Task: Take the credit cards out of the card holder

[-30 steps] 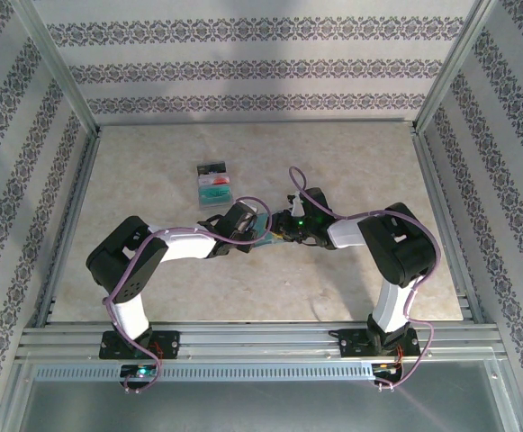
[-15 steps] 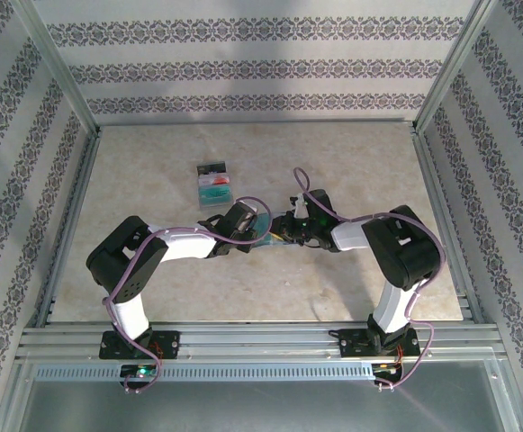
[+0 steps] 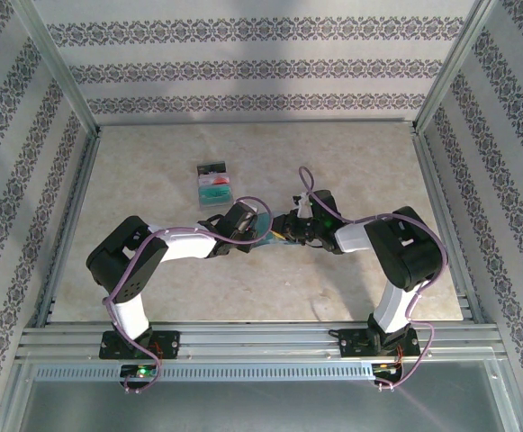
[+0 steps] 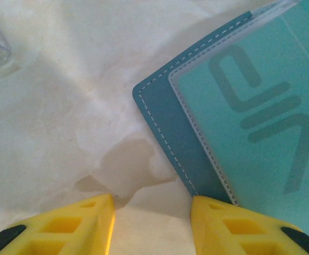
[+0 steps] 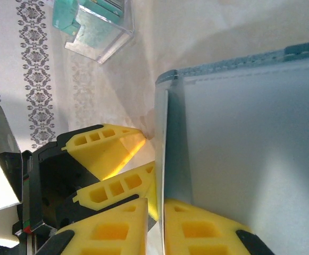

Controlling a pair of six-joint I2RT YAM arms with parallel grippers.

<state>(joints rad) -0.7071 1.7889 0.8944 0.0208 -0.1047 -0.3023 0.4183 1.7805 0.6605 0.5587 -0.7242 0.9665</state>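
Right gripper (image 5: 155, 212) is nearly closed, pinching the thin grey edge of the card holder (image 5: 239, 149), which lies on the tabletop (image 4: 64, 106) between the two arms; I cannot tell whether a credit card is in that pinch. Left gripper (image 4: 151, 204) is half open and empty, straddling bare tabletop with one fingertip (image 4: 207, 212) at the holder's near corner. A teal credit card (image 4: 260, 122) sits in the clear sleeve (image 4: 201, 135) up and right of it, long edge running diagonally away. Judgement: the right arm has the edge, so the pull should go toward it, with the left finger as the stop.
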